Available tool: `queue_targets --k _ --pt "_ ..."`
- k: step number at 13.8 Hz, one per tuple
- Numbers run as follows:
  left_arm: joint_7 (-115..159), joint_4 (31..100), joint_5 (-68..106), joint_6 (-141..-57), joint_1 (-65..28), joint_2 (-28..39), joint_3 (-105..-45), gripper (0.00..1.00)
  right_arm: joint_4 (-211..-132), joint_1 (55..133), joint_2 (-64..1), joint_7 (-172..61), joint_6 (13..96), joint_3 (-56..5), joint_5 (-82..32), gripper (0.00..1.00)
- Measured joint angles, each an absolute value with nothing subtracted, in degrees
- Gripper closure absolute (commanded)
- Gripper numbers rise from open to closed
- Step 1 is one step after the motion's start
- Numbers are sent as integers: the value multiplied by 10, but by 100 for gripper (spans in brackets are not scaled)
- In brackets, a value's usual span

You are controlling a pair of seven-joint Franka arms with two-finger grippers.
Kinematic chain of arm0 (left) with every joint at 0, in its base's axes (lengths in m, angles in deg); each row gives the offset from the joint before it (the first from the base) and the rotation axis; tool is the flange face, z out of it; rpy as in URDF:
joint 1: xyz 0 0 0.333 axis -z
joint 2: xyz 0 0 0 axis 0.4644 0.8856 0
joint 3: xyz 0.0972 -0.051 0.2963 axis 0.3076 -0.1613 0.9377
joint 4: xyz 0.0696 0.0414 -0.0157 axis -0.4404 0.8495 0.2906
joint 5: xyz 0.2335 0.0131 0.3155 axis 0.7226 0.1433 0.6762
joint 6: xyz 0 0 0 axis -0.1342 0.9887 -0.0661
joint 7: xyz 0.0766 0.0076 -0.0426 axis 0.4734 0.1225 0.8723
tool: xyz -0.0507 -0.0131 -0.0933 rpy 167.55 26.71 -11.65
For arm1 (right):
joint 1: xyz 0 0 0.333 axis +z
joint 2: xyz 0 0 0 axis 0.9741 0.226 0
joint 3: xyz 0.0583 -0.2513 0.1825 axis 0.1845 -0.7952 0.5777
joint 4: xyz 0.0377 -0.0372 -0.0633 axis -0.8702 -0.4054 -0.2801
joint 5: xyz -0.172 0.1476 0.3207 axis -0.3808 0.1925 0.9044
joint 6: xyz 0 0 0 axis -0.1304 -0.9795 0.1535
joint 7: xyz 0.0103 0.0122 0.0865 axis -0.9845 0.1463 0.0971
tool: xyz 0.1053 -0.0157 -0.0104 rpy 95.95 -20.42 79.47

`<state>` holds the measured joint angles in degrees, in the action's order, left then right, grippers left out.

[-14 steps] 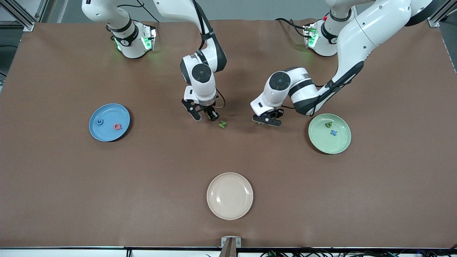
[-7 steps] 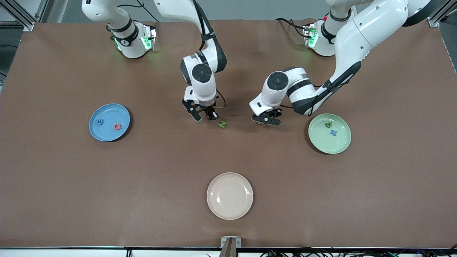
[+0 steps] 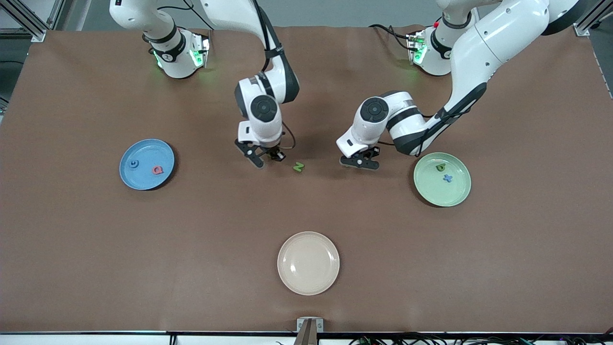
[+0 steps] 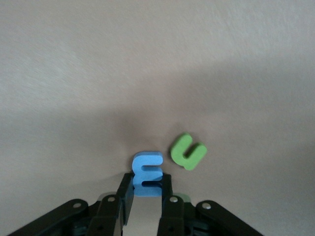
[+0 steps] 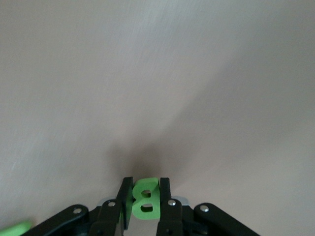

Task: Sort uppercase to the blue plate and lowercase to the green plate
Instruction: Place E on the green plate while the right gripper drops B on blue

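Fingers first: your right gripper (image 3: 265, 157), over the bare table in the middle, has its fingers (image 5: 124, 197) clamped on the outer edges of the small green foam capital B (image 5: 145, 199). Your left gripper (image 3: 359, 161), over the table beside the pale mint-green round plate (image 3: 459, 196), has its pads clamped on the small blue foam lowercase m (image 4: 146, 173).

Across the front view in order:
- The medium-blue round plate (image 3: 143, 181), toward the right arm's end, carries the blue G (image 3: 134, 164) and the pinkish-red Q (image 3: 157, 169).
- The green N (image 3: 298, 166) lies loose on the table between the two grippers.
- The green u-shaped letter (image 4: 187, 151) lies on the table just beside the held m.
- The green plate holds a green d-shaped letter (image 3: 440, 167) and a blue x (image 3: 448, 178).

Judged light, soft and compressible; take each letter across its outer edges with modest squeeze.
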<state>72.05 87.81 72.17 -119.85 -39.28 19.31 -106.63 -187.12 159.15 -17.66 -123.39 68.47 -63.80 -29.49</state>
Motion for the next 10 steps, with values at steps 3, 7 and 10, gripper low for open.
queue_targets --k 3,7,10 --pt "720 881 722 -1195 -421 168 -1085 92 -1888 1592 -205 -1110 617 -720 -295 99" --pt "693 907 722 -1152 -562 144 -1179 92 -1950 1613 -228 -897 589 -837 -298 99" --pt "636 946 722 -1150 -677 142 -1207 92 -1992 1621 -227 -726 590 -912 -299 97"
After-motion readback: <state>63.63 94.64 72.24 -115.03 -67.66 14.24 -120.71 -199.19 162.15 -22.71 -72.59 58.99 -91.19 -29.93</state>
